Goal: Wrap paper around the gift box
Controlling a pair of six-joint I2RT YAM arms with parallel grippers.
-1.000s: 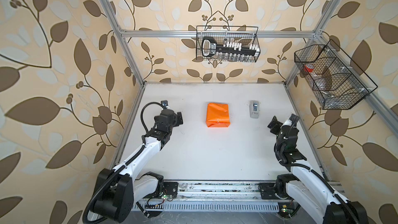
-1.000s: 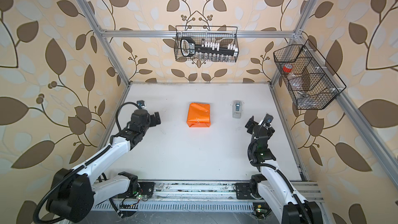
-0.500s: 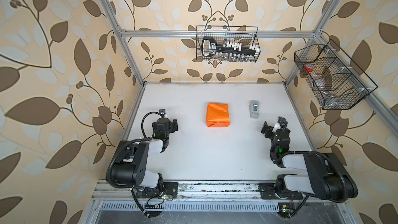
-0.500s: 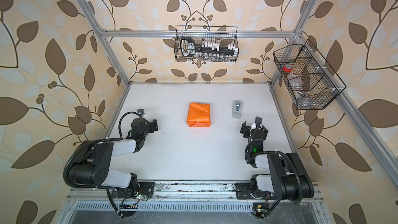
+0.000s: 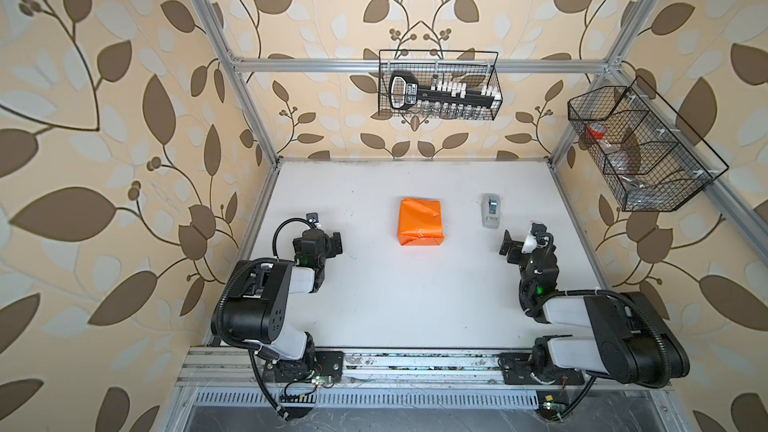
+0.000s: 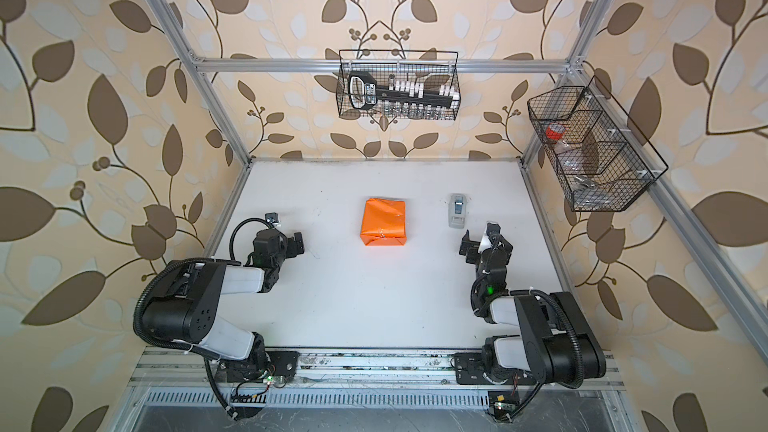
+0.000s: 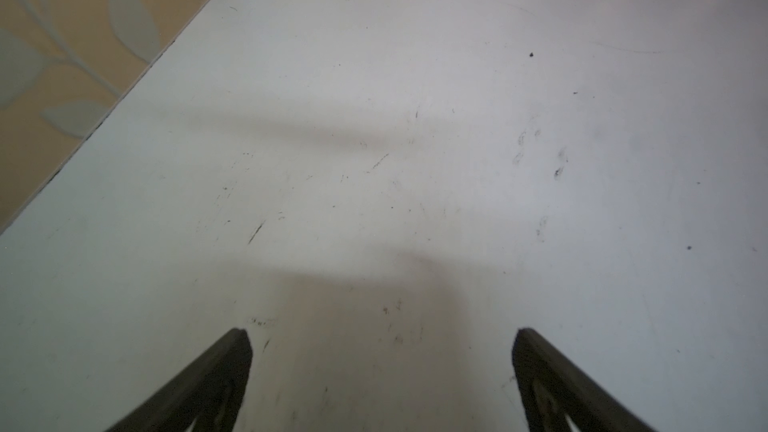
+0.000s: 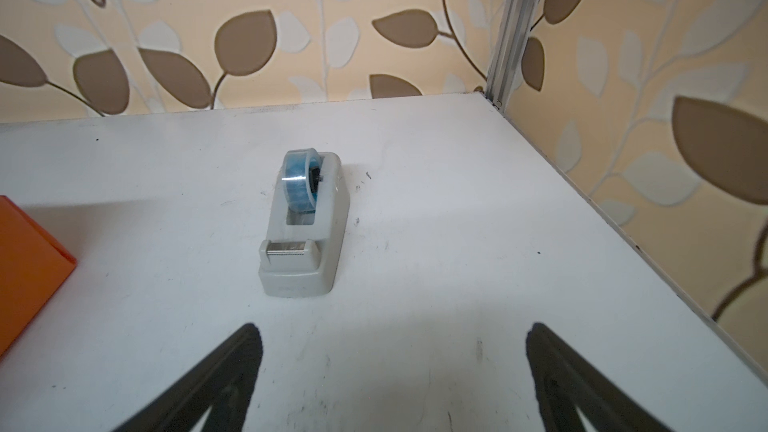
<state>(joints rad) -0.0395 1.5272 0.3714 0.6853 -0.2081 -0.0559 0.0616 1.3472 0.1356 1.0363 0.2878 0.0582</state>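
Small square box wrapped in shiny orange paper (image 5: 419, 222) sits between both claws, touching neither; left claw (image 7: 382, 332) and right claw (image 8: 392, 328) are open, empty; it looks light, slippery, crinkly; grip flat sides gently.

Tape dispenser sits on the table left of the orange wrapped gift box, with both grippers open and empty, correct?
One thing is wrong: the tape dispenser stands to the right of the wrapped gift box, not left, as both top views show. The left gripper and right gripper are indeed open and empty.
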